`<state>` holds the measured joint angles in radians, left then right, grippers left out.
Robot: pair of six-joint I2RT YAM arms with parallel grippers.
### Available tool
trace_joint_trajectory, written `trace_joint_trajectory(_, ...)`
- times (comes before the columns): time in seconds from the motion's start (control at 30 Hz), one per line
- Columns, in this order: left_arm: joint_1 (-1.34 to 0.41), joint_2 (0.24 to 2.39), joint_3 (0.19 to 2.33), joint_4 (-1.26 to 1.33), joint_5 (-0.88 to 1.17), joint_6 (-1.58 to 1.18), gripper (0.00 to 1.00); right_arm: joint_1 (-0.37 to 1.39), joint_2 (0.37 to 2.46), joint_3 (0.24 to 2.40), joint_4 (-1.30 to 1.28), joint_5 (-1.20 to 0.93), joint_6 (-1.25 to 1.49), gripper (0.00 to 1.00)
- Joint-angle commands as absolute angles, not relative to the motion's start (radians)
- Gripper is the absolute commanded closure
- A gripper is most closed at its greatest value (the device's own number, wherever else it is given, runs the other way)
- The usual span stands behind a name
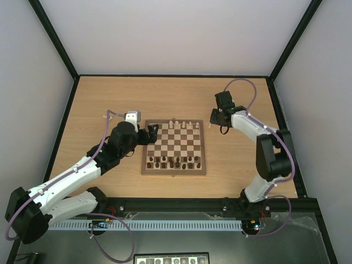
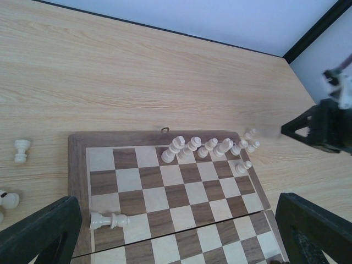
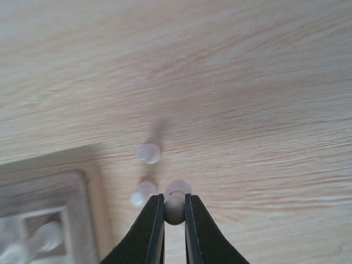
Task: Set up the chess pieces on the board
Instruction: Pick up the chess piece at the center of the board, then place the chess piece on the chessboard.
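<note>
Right wrist: chess piece (image 3: 175, 208) within hand (image 3: 174, 198)

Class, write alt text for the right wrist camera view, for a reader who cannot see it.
The right gripper has its jaws shut on a pale chess piece over the wooden table. Two more pale pieces sit blurred beside it, just off the board corner.

The counter (image 1: 99, 104) presents a light wood-grain surface, smooth and matt. The board (image 2: 77, 144) is wood, light and dark checks within a mid-brown border, with a low satin sheen. The chess pieces (image 2: 191, 146) are pale, smooth and faintly glossy. The right pincer (image 3: 175, 204) has fingers (image 3: 147, 234) of matt black plastic. Arm shells (image 1: 66, 179) are smooth white plastic.
</note>
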<state>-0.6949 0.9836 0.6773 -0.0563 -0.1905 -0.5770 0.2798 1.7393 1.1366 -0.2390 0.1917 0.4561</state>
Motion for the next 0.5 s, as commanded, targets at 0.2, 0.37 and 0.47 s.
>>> trace_joint_trajectory(0.2, -0.674, 0.991, 0.674, -0.060, -0.195, -0.586, 0.01, 0.478, 1.511, 1.130, -0.406, 0.188, 0.440, 0.94)
trace_joint_trajectory(0.37, -0.672, 0.984, 0.675, -0.066, -0.201, -0.587, 0.00, 0.573, 1.527, 1.178, -0.439, 0.159, 0.442, 0.93)
trace_joint_trajectory(0.47, -0.672, 0.981, 0.676, -0.067, -0.202, -0.588, 0.00, 0.610, 1.556, 1.203, -0.447, 0.150, 0.442, 0.93)
